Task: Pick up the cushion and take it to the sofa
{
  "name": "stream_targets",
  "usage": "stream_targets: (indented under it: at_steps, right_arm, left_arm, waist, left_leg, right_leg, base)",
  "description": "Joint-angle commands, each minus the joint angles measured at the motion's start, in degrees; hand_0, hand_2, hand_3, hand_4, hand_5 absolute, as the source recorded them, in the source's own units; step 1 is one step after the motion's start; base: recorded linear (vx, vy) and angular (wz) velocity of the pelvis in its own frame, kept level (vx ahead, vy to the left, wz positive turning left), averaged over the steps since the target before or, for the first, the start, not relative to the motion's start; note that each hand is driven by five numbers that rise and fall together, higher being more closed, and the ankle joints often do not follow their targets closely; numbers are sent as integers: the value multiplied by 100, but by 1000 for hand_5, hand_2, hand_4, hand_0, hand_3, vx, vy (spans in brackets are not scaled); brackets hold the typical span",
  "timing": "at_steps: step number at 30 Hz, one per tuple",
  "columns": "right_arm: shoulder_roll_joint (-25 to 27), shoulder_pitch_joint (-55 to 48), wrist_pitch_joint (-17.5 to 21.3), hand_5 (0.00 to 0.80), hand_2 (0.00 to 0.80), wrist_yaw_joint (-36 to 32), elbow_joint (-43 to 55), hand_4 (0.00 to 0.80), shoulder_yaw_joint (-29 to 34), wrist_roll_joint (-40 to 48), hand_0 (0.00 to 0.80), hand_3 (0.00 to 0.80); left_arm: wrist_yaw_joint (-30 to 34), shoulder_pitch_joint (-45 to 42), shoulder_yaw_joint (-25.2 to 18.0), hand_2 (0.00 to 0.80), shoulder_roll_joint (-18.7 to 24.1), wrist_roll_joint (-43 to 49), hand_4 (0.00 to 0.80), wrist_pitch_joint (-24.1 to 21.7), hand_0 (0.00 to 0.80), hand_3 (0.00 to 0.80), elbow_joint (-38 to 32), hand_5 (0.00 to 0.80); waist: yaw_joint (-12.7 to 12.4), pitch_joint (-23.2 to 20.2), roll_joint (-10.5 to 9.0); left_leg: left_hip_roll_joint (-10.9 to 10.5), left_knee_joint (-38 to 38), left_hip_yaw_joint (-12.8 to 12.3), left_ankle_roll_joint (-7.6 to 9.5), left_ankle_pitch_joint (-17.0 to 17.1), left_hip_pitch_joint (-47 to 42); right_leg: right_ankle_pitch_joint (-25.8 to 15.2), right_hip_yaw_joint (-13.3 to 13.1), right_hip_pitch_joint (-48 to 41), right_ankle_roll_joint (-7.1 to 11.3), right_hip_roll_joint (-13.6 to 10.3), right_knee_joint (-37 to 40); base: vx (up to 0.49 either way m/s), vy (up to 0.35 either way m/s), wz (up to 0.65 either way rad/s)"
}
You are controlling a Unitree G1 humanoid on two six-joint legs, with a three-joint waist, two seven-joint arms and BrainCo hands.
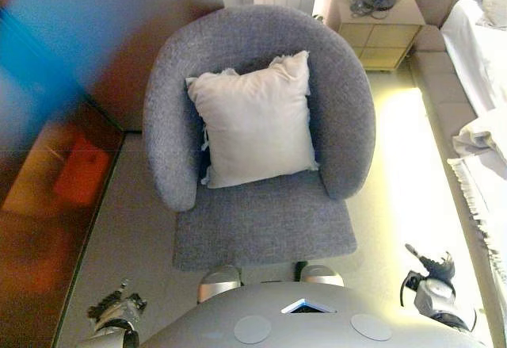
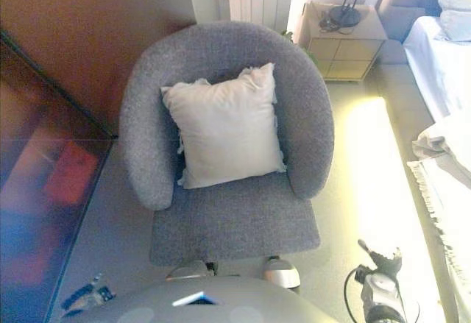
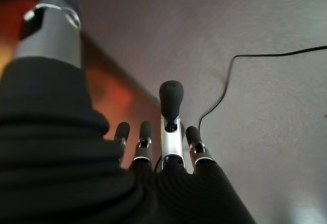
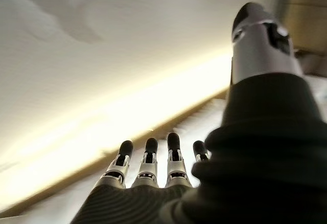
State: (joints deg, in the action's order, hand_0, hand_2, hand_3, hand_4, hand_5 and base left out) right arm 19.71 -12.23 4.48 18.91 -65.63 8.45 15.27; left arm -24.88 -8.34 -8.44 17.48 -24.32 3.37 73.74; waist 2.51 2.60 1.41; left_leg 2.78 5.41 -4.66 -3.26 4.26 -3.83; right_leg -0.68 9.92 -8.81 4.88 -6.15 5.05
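A white square cushion (image 1: 257, 120) leans against the back of a grey round-backed armchair (image 1: 261, 213) straight ahead of me. My left hand (image 1: 117, 310) hangs low at my left side, far from the cushion; its fingers (image 3: 170, 106) are straight and hold nothing. My right hand (image 1: 432, 278) hangs low at my right side over the floor; its fingers (image 4: 149, 157) are straight and empty. Both hands are well short of the armchair's front edge.
A dark glossy cabinet front (image 1: 55, 189) runs along my left. A wooden nightstand (image 1: 379, 21) with a lamp base stands behind the chair at the right. A bed with white bedding (image 1: 482, 86) runs along the right side, with a lit strip of floor (image 1: 404, 174) between it and the chair.
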Motion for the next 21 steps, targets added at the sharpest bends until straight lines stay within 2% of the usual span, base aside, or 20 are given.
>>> stream_targets:
  at_steps: [1, 4, 7, 14, 21]
  right_arm:
    - [-384, 466, -226, 0, 0, -267, -398, 0, -374, -101, 0, 0]
    - [-584, 547, -413, 0, 0, -422, -702, 0, -614, -70, 0, 0]
    - [-698, 587, -475, 0, 0, -544, -912, 0, -831, -261, 0, 0]
    - [-804, 670, -756, 0, 0, -693, -1045, 0, -1194, -389, 0, 0]
    - [-846, 729, -860, 0, 0, -703, -1047, 0, -1465, -417, 0, 0]
  left_arm:
    - [649, 291, 157, 0, -7, 446, 0, 489, 0, 0, 416, 0]
    - [1292, 397, 412, 0, -166, 625, 0, 841, 0, 0, 584, 0]
    - [1785, 482, 709, 0, -309, 807, 0, 946, 0, 0, 631, 0]
    - [2009, 653, 1255, 0, -505, 700, 0, 936, 0, 0, 485, 0]
    - [2000, 760, 1416, 0, -488, 396, 0, 1096, 0, 0, 397, 0]
  waist:
    - [-49, 60, -282]
    - [-37, 59, -265]
    - [-19, 64, -242]
    - [-32, 56, -230]
    - [-22, 86, -189]
  left_leg:
    - [-52, -41, -147, 1, -750, -455]
    - [-59, -41, -151, 26, -775, -489]
    - [-56, -41, -174, 41, -793, -537]
    - [-53, -41, -164, 80, -828, -610]
    - [-47, -41, -140, 85, -830, -639]
  right_leg:
    - [-14, -178, 166, 273, -273, -134]
    - [12, -194, 131, 257, -245, -154]
    - [27, -201, 108, 247, -229, -179]
    - [68, -211, 40, 236, -190, -187]
    - [102, -245, 10, 222, -165, -205]
  base:
    - [1, 0, -3]
    - [-1, 0, -2]
    - [0, 0, 0]
    - [-14, -5, -9]
    - [-4, -1, 0]
